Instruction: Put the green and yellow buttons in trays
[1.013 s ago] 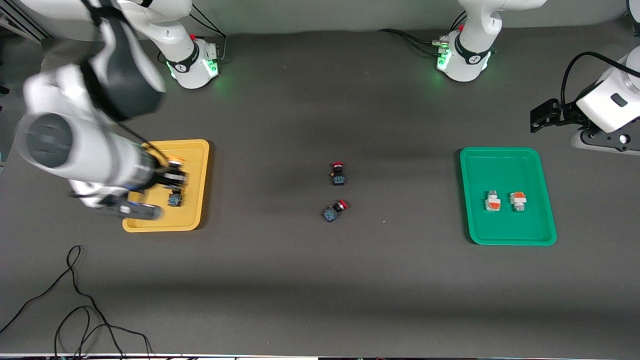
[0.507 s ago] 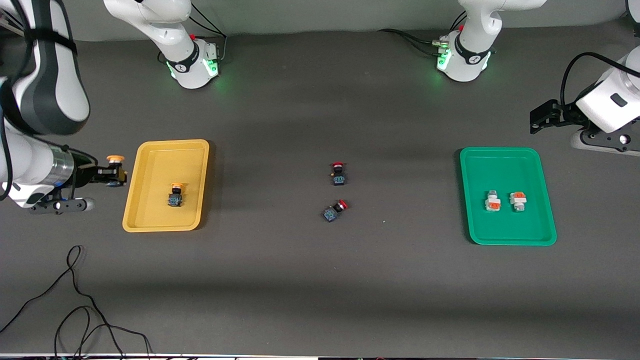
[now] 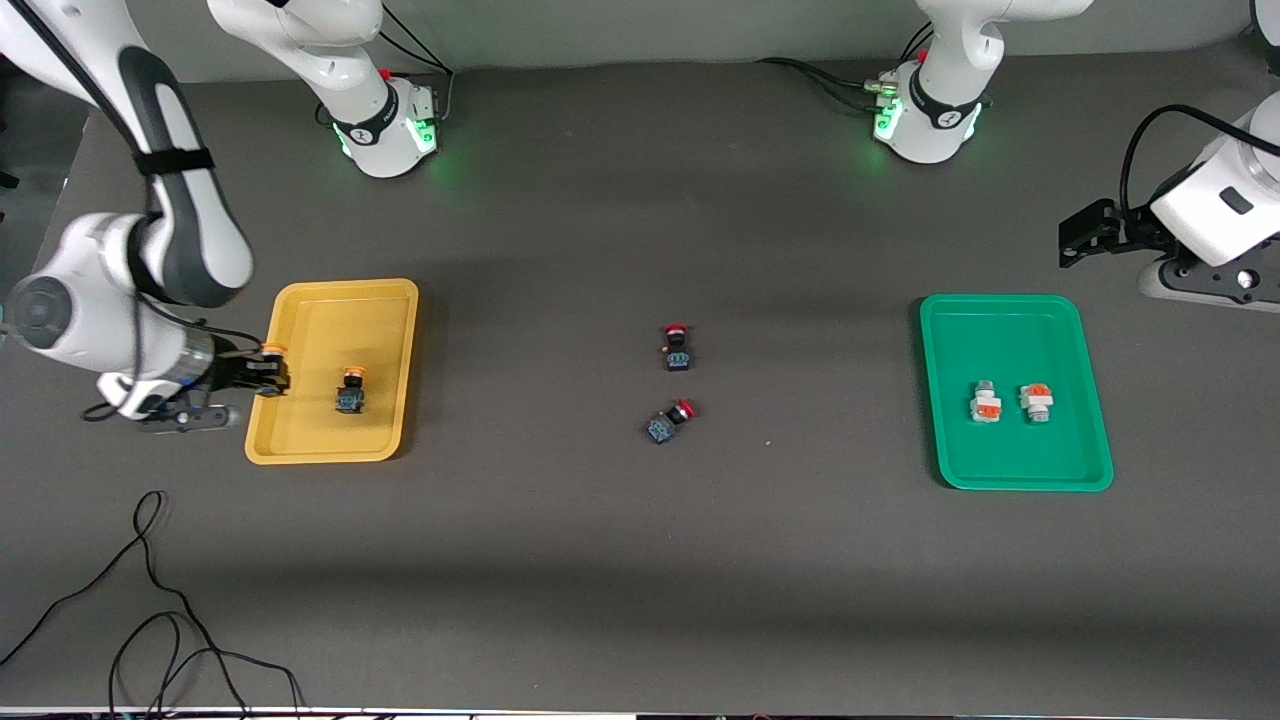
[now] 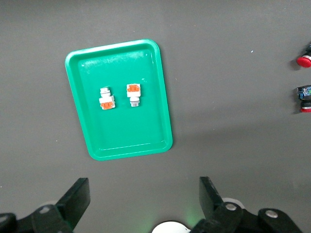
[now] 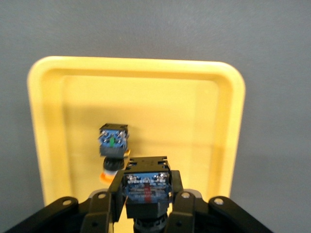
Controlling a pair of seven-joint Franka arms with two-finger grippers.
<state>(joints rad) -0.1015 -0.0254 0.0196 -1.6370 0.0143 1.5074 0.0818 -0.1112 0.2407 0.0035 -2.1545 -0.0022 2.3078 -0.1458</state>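
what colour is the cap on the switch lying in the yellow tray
Yellow-orange, on the switch in the yellow tray; clearest in the front view.

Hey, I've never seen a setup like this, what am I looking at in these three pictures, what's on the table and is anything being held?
Two white robot arms work at a dark table. One picture looks down from a high camera facing them; the other two come from cameras on each arm's wrist. The right hand, over the edge of the yellow tray, is shut on a yellow-capped switch. A second switch already stands in that tray. The green tray, at the left arm's end, holds two white blocks with orange faces. Two red-capped switches lie on the table between the trays. The left hand waits open, high above the green tray.
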